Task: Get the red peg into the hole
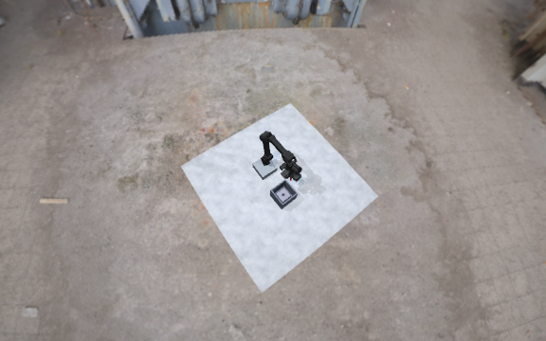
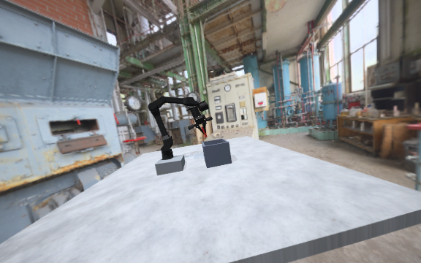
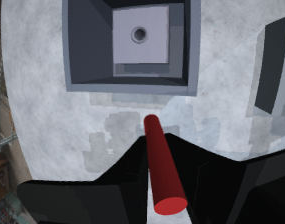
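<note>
The red peg [image 3: 162, 167] [image 2: 204, 131] is held between the fingers of my gripper [image 3: 155, 140] [image 2: 203, 128], which is shut on it. In the wrist view the peg's far end points toward the box. In the exterior view the peg is in the air, tilted, its lower end a little above rim height beside the box. The open dark box [image 1: 275, 199] [image 2: 217, 154] [image 3: 131, 89] stands on the table. The light plate [image 3: 125, 52] [image 1: 282, 189] lies at its bottom, with a round hole [image 3: 139, 34] in it. The peg is outside the box.
The arm's grey base block [image 1: 264, 170] [image 2: 170, 166] stands beside the box; part of a dark block also shows at the right of the wrist view. The pale table top [image 1: 254, 237] [image 2: 210, 204] carries both, and its edge [image 2: 342, 233] shows in the exterior view.
</note>
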You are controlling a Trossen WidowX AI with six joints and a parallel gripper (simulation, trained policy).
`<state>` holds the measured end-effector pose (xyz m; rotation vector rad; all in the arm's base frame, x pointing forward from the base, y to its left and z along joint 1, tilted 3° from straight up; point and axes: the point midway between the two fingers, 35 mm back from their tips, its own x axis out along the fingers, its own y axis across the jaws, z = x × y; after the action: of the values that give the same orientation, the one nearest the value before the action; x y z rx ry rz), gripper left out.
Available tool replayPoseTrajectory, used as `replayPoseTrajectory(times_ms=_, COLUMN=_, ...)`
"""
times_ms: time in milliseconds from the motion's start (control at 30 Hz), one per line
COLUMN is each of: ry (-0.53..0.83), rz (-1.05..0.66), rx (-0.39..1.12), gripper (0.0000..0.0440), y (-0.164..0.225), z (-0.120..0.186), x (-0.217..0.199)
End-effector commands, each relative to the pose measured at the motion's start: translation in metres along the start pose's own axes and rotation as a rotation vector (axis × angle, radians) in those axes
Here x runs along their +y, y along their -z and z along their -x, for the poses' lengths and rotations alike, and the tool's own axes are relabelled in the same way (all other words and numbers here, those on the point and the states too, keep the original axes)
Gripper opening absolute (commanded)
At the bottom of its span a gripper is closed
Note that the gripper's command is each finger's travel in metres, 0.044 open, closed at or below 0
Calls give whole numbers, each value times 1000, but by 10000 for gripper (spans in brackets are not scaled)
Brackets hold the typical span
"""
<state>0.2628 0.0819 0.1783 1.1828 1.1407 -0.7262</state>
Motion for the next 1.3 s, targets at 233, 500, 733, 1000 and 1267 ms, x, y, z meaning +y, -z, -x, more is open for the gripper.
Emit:
replayPoseTrajectory(times_ms=233, ry=44, rz=-20, rx=-34, gripper=0, y=-29, z=-5, x=5)
replayPoseTrajectory(times_ms=500, ry=82, rz=-33, rx=-41, gripper=0, y=-49, z=-13, x=8)
replayPoseTrajectory(times_ms=733, ry=112, rz=-38, rx=-39, gripper=0, y=-63, z=-22, x=9)
replayPoseTrajectory(times_ms=1000, ry=145, rz=-40, rx=-35, gripper=0, y=-79, z=-39, x=9)
replayPoseTrajectory(times_ms=1267, ry=173, rz=-38, rx=-17, gripper=0, y=-89, z=-62, x=7)
